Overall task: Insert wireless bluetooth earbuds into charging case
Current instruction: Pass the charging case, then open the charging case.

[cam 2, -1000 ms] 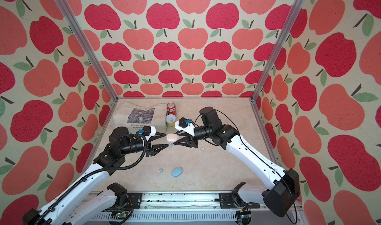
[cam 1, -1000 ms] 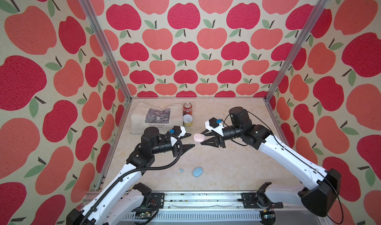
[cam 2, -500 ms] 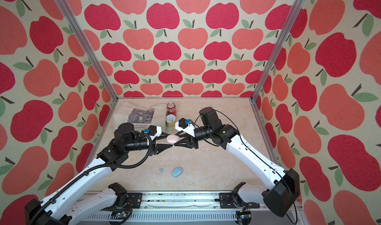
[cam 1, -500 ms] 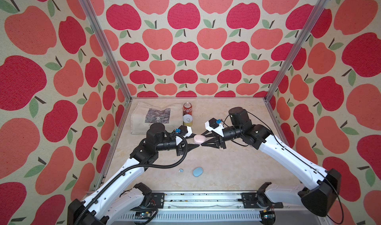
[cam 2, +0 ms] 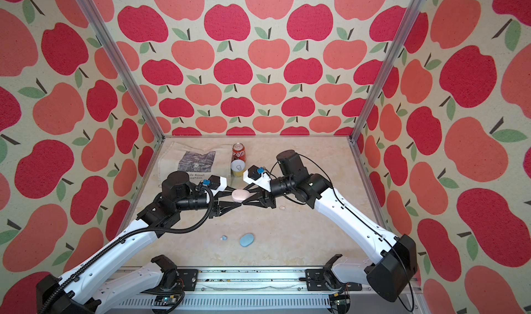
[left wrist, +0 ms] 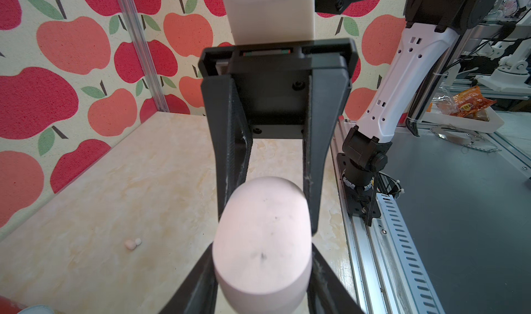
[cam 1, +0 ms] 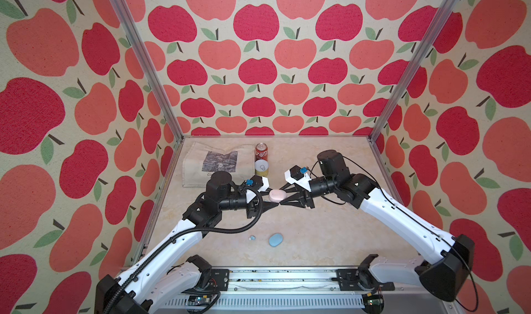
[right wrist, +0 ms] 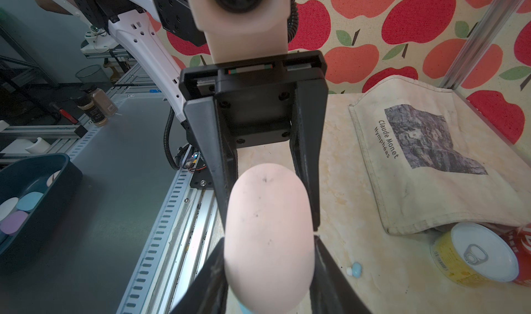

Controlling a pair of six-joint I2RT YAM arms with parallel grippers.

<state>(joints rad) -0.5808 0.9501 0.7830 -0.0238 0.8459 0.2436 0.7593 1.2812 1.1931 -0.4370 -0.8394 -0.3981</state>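
Observation:
A pink oval charging case (cam 1: 277,195) (cam 2: 240,195) hangs above the middle of the table, lid closed, held from its right end. My left gripper (cam 1: 270,201) (left wrist: 263,250) is still part open around its left end, fingers (left wrist: 201,283) on both sides. On the other end my right gripper (cam 1: 284,197) (right wrist: 268,240) is shut. The case fills both wrist views (left wrist: 263,240) (right wrist: 268,235). A light blue earbud (cam 1: 252,237) (right wrist: 355,269) lies beside a blue case (cam 1: 275,239) near the front. A pale pink earbud (cam 2: 282,208) (left wrist: 132,243) lies under the right arm.
A red cola can (cam 1: 261,154) and a yellow tin (cam 1: 261,167) stand at the back centre, next to a printed cloth bag (cam 1: 218,163). Outside the enclosure, a dark tray (right wrist: 28,194) holds more pastel cases. Metal rails (cam 1: 287,278) run along the front edge.
My left gripper has moved right up to the pink case and is closing around its free end. The right gripper has kept still, holding the case.

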